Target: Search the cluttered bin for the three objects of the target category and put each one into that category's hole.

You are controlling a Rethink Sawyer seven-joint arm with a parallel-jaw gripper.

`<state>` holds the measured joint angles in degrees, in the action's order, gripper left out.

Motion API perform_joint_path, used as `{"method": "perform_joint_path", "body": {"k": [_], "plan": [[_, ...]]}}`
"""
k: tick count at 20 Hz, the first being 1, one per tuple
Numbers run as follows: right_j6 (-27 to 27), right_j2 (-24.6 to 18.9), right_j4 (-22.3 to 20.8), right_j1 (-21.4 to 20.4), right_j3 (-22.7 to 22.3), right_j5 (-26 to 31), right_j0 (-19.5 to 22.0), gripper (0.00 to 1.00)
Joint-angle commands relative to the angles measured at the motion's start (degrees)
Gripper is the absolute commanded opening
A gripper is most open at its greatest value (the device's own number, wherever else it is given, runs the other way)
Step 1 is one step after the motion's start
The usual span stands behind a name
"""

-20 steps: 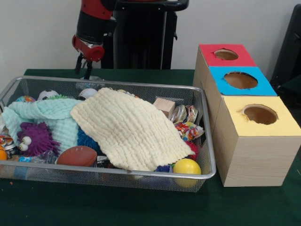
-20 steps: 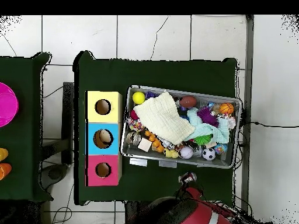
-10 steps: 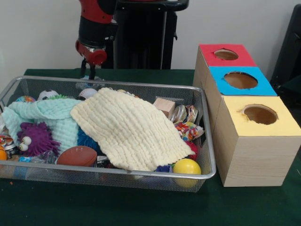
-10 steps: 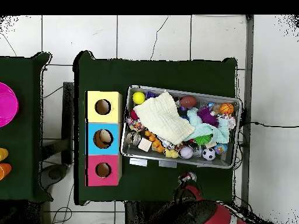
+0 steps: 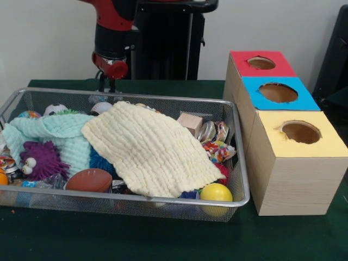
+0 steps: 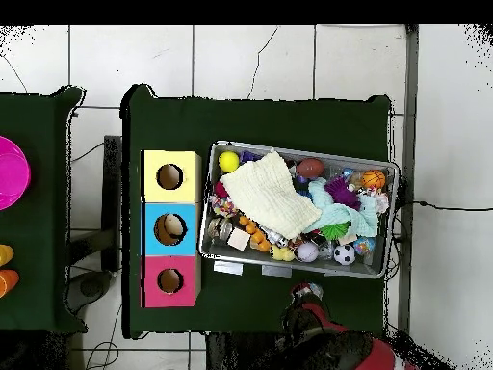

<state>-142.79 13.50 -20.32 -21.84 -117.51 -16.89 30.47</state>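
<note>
End effector (image 5: 106,84) hangs behind mesh bin (image 5: 163,101) of jumbled toys.

In the front view you are seeing the bin (image 5: 239,163) sitting left of the row of boxes (image 5: 283,136) — a cloth (image 5: 149,149) is lying on the clutter inside, a football (image 5: 89,180) at its left front, a ball (image 5: 216,193) at the right front corner.

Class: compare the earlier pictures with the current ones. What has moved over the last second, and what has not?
Only the gripper moved: in the front view it drifted right behind the wire bin, outside it, holding nothing. The cream cloth, toys and three-hole box stayed put.
</note>
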Motion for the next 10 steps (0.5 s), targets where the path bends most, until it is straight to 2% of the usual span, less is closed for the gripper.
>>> {"method": "perform_joint_path", "body": {"k": [1,10], "plan": [[-0.83,-7.08,-0.68,3.38,8.50,4.98,0.32,1.00],[0.32,-5.92,1.04,1.85,8.17,11.65,-0.45,1.00]]}}
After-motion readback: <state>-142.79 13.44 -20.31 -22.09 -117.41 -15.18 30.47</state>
